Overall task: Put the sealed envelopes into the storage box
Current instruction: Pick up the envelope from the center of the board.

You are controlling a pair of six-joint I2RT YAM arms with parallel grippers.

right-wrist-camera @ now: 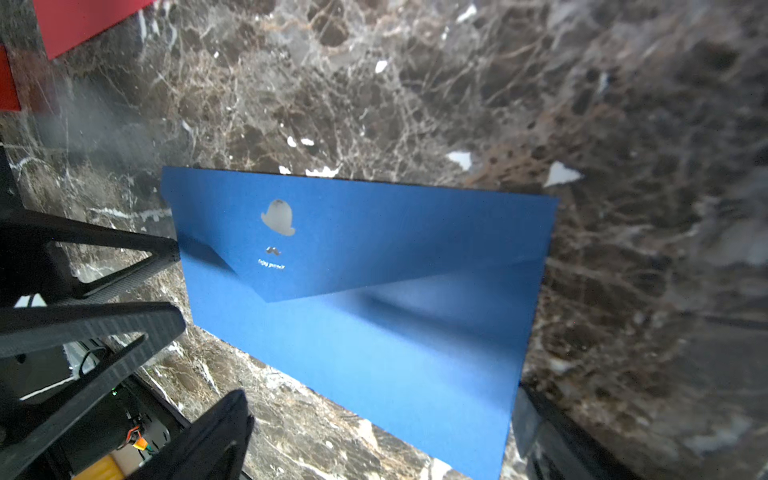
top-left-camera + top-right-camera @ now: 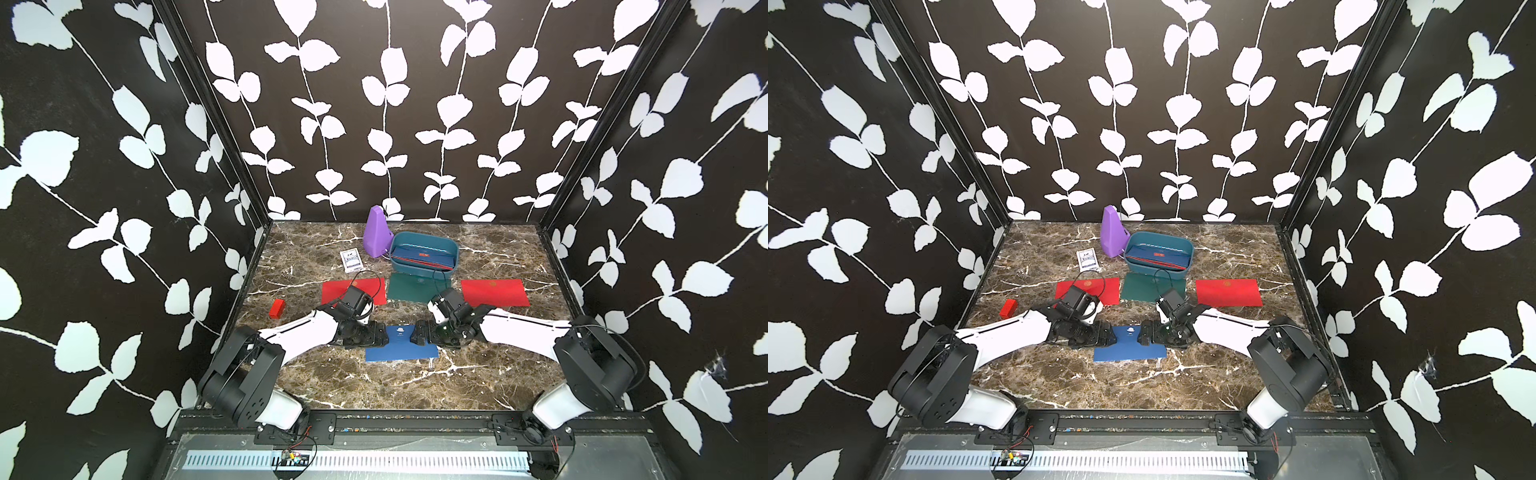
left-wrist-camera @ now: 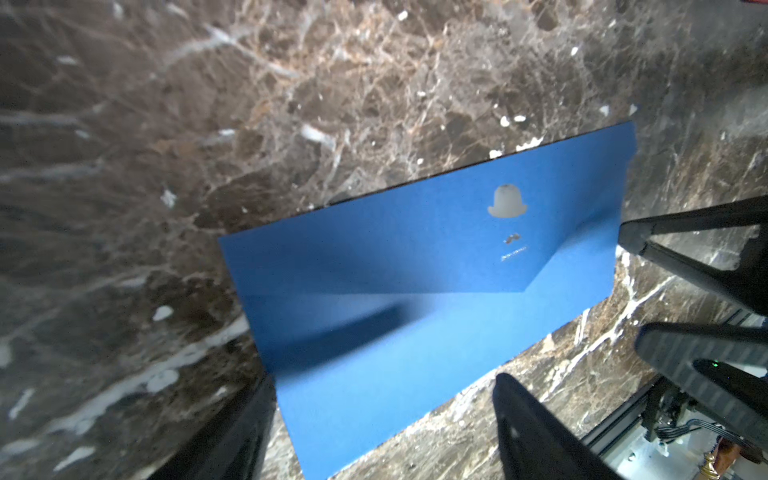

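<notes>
Facing each other across the blue envelope [image 2: 402, 349]: left gripper [image 2: 384, 335] and right gripper [image 2: 415, 335], fingers of both spread wide, gripping nothing.
Brown, white-veined marble table [image 2: 374, 386]; black walls [image 2: 353, 124] with white leaves. Envelope flat near front centre, long axis left–right, flap side up, emblem toward the back. Teal box [image 2: 455, 249] back centre, well apart.

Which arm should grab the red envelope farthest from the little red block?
Probably the right. That red envelope lies flat and uncovered on the open right gripper's side, just beyond the right arm. The open left gripper sits across the blue envelope and would have to cross that arm.
</notes>
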